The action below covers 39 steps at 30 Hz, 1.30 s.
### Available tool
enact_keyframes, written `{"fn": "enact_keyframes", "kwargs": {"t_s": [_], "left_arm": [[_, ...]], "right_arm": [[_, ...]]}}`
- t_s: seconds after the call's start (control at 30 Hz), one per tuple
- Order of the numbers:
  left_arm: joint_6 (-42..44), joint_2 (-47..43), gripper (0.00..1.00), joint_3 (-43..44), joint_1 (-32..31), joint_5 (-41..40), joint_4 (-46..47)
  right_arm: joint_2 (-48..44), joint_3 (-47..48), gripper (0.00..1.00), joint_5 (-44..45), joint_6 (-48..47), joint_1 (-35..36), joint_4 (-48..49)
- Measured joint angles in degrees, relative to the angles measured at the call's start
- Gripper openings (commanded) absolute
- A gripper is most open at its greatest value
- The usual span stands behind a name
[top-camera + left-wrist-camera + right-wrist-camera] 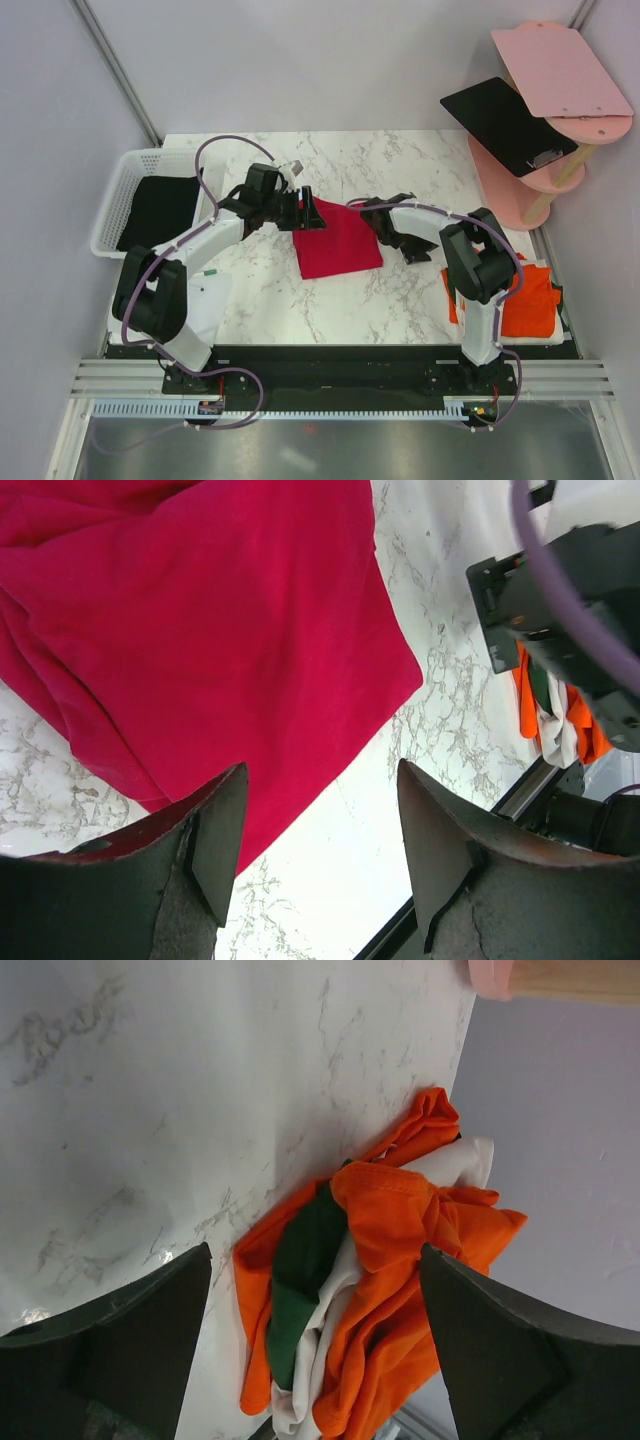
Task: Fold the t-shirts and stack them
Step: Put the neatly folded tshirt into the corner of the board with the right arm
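Crimson t-shirt [335, 240] is seen flat on the surface [400, 165], between left hand [298, 207] and right hand [386, 224], both spread and empty. Soft, light, limp cloth is expected; edges or corners should be pinched.

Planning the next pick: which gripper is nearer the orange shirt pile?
Right. The right gripper sits by the right edge of the crimson shirt, toward the orange shirt pile; the left gripper is beyond, at its far-left corner.
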Motion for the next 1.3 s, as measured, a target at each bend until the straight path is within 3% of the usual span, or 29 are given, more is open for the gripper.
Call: {"fn": "enact_keyframes", "kwargs": {"t_s": [0.07,0.17,0.5,0.73,0.8,0.83,0.87,0.9,0.93,1.3], "left_arm": [[0.0,0.0,0.68,0.0,0.0,0.0,0.0],[0.0,0.1,0.68,0.0,0.0,0.0,0.0],[0.0,1.3,0.68,0.0,0.0,0.0,0.0],[0.0,1.3,0.68,0.0,0.0,0.0,0.0],[0.0,1.3,0.68,0.0,0.0,0.0,0.0],[0.0,1.3,0.68,0.0,0.0,0.0,0.0],[0.0,1.3,0.68,0.0,0.0,0.0,0.0],[0.0,1.3,0.68,0.0,0.0,0.0,0.0],[0.0,1.3,0.68,0.0,0.0,0.0,0.0],[0.0,1.3,0.68,0.0,0.0,-0.5,-0.4]], "right_arm": [[1.3,-1.0,0.88,0.6,1.2,0.0,-0.6],[1.5,-2.2,0.77,0.7,2.6,0.0,-1.1],[-2.8,-8.3,0.78,-8.1,6.4,0.1,-1.3],[-2.0,-11.4,0.77,-8.6,7.6,0.5,-3.8],[-0.9,-11.3,0.65,-7.6,7.9,0.6,-4.7],[-0.2,-11.3,0.53,-7.1,8.1,0.6,-5.3],[0.8,-11.3,0.21,-6.8,8.3,0.6,-5.7],[1.8,-11.3,0.07,-6.6,8.5,0.6,-5.8],[2.8,-11.5,0.02,-6.8,8.4,0.6,-5.4],[8.0,-8.3,0.0,-7.0,6.4,0.8,-7.0]]}}
